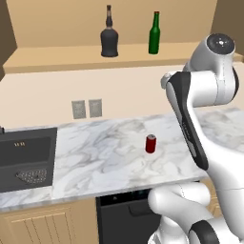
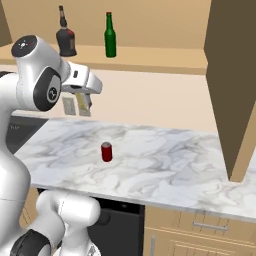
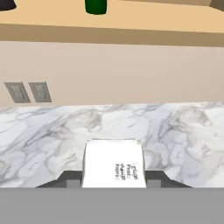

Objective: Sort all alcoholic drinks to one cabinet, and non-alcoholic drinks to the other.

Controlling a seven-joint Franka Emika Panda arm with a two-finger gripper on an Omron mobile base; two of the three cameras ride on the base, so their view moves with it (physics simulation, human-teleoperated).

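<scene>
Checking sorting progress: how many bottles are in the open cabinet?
2: the black bottle stands left, the green bottle right, both upright on the cabinet shelf. Others may be hidden.

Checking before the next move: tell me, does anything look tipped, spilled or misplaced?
Nothing stands out. The black bottle and green bottle stand upright in the open cabinet, the red can upright on the marble counter, and the gripper holds the white carton.

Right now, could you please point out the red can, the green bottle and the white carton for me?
red can (image 1: pixel 150 143): left base view, its side wall.
green bottle (image 2: pixel 110 37): right base view, its body.
white carton (image 3: pixel 113 164): hand view, its printed face.
</scene>
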